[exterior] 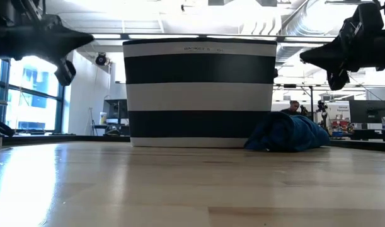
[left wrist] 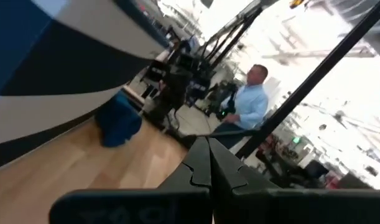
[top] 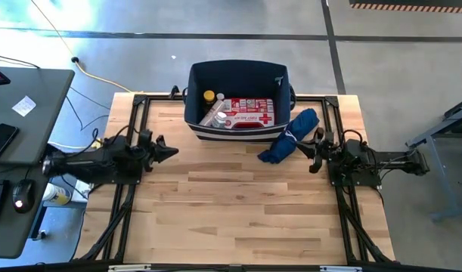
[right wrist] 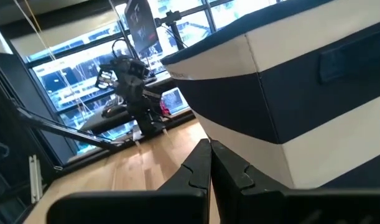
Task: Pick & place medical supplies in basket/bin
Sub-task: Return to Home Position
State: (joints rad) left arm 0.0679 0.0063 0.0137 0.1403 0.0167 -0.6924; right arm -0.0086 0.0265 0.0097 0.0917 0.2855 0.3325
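The navy-blue bin (top: 238,102) with white stripes stands at the table's far middle; it also fills the low view (exterior: 200,93). Inside it lie the red-and-white first aid pouch (top: 249,112), the amber yellow-capped bottle (top: 209,99) and small white bottles (top: 218,118). My left gripper (top: 174,151) hovers shut above the table's left side, left of the bin, its fingertips (left wrist: 209,163) together in its wrist view. My right gripper (top: 300,147) hovers shut at the table's right, beside the royal-blue bundle; its tips (right wrist: 209,163) are closed too. Neither touches anything.
A royal-blue fabric bundle (top: 289,137) with white trim lies on the table against the bin's right near corner, just left of my right gripper. The wooden table top (top: 238,211) spreads bare toward the near edge. A person (left wrist: 249,99) sits in the room beyond the table.
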